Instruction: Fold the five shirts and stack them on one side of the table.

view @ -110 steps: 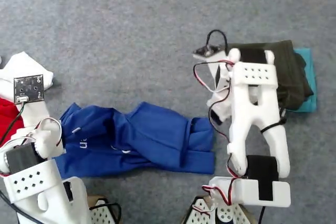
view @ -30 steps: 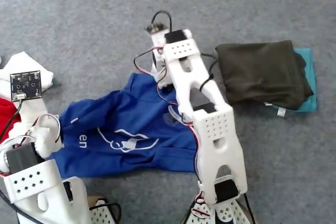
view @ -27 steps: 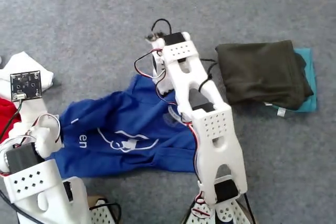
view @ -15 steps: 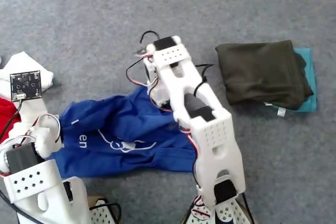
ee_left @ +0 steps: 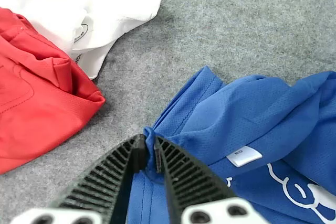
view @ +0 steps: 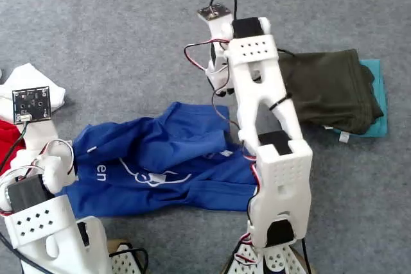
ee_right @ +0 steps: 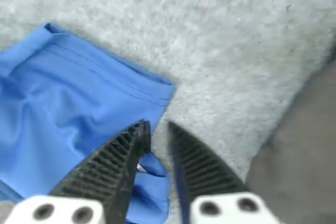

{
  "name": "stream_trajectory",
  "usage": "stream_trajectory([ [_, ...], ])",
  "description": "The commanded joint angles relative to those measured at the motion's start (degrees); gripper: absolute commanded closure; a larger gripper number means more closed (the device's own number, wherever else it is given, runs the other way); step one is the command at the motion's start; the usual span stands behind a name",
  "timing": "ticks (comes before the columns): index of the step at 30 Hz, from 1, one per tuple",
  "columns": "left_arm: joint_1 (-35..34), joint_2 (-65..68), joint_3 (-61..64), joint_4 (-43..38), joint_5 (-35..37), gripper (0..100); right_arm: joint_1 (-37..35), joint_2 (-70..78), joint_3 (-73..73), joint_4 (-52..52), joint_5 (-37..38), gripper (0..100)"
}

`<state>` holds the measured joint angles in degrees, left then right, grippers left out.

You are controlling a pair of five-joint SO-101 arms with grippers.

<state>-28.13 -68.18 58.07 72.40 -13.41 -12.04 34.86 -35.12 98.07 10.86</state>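
The blue shirt (view: 160,158) lies crumpled at the table's front centre, one flap folded over its middle. My left gripper (ee_left: 147,145) is shut on its hem at the shirt's left end (view: 76,158). My right gripper (ee_right: 156,128) hovers open above the carpet just past a blue corner (ee_right: 121,85); nothing sits between its tips. In the high view that arm (view: 257,75) stretches from the front edge to beyond the shirt's far edge. A dark olive folded shirt (view: 327,88) rests on a teal one (view: 376,94) at the right.
A white shirt (view: 32,81) and a red shirt (view: 8,139) lie bunched at the left edge, also seen as white shirt (ee_left: 79,9) and red shirt (ee_left: 37,93). Grey carpet (view: 115,36) covers the table's far half.
The right arm swung from the folded stack to the blue shirt, dragged its far edge about, then let go and moved back and to the right. The left arm stayed put.
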Motion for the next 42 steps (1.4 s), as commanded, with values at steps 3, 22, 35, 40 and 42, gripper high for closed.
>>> stream_trajectory([
  [3,0.7,-0.3,-0.5,-0.5,-0.5,97,0.6,7.3,-2.8,-0.9,-2.0,75.8],
  [22,0.7,-0.3,-0.4,-0.5,-0.4,97,-0.2,14.8,-14.6,2.7,-6.1,75.9],
  [35,0.7,-0.3,-0.4,-0.8,-0.4,97,-4.7,18.1,-14.5,1.8,-7.6,75.9],
  [40,0.7,-0.3,-0.4,-1.0,-0.5,97,-3.5,21.2,-14.6,1.5,-7.7,75.9],
  [42,0.7,-0.3,-0.4,-1.0,-0.5,97,-3.3,22.0,-14.6,0.9,-7.7,75.9],
])
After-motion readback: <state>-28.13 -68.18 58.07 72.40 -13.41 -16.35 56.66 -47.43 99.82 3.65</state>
